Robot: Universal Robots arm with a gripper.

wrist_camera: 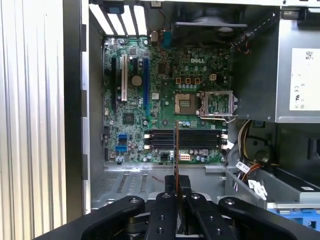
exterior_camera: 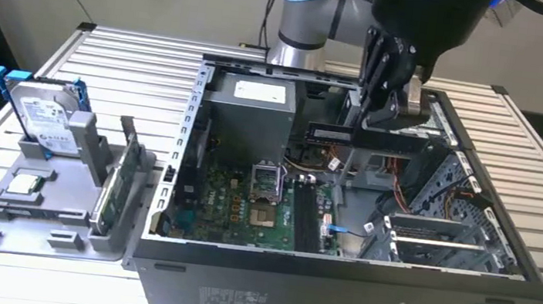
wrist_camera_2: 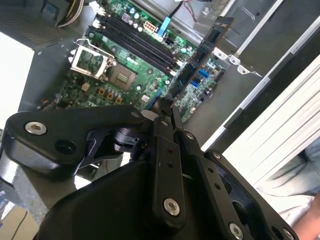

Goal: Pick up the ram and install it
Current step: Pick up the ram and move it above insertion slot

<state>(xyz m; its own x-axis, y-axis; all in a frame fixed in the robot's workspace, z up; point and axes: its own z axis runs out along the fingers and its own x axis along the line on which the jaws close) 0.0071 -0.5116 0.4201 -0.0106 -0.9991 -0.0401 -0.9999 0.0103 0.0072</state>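
step: ram (exterior_camera: 331, 134) picked, install not yet done | tool (exterior_camera: 387, 118): clamped narrow on ram | place: ram well above motherboard (wrist_camera: 165, 80), apart from its memory slots (wrist_camera: 200, 140), seemingly lying across them | judged need: turn ram parallel to a slot, lower straight.

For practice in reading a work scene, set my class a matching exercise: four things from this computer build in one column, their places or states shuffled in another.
1. long thin dark ram stick
2. silver hard drive with blue brackets
3. green circuit card
4. black memory slots

A. empty, on the green motherboard
B. on edge in the grey holder, beside the case
C. clamped in the gripper above the open case
D. upright at the holder's end away from the case

Pairs: 1-C, 2-D, 3-B, 4-A
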